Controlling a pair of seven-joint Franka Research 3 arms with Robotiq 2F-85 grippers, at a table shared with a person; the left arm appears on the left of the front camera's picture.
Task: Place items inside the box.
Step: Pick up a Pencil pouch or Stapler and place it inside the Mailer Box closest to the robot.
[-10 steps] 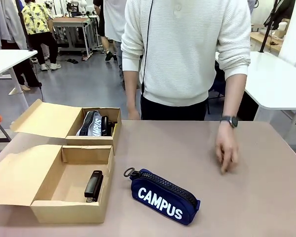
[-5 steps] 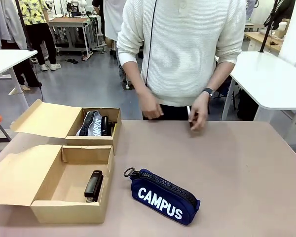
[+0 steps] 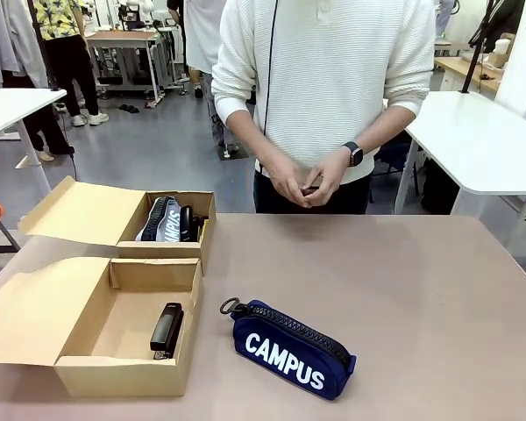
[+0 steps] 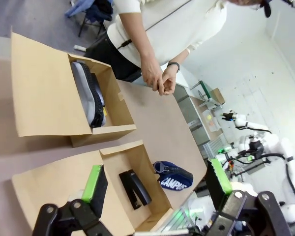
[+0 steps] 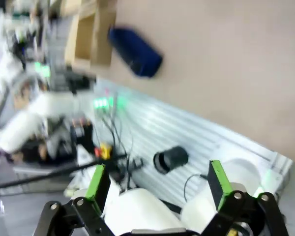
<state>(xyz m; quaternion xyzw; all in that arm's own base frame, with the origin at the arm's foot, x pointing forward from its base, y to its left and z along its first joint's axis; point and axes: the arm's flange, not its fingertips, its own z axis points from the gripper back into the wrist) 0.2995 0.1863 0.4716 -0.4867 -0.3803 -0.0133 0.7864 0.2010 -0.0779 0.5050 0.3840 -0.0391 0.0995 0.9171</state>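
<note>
Left fingers (image 4: pixel 94 183): you have them spread wide with nothing between the green pads. They hang in the air, touching nothing, looking down toward the near box.
Near box (image 3: pixel 127 375): open, at the left front of the tabletop (image 3: pixel 421 298), its flap folded out to the left. One black stapler (image 3: pixel 167 330) lies on its floor near the right wall.
Far box (image 3: pixel 158 249): open, just behind the near box. A grey pencil case (image 3: pixel 160 219) stands on edge inside, with a second stapler (image 3: pixel 186 223) beside it and a yellow sliver (image 3: pixel 202 230) against the right wall.
Navy pencil case (image 3: pixel 289 349): outside both boxes, lying on the bare tabletop just right of the near box. "CAMPUS" faces you and the zip pull points toward the box.
Person's hands (image 3: pixel 304 180): held together above the far edge. Something small and dark sits between them, too small to tell.
Right fingers (image 5: pixel 97 183): yours are spread wide and empty here too. The view is blurred, and they are well apart from the navy pencil case.
</note>
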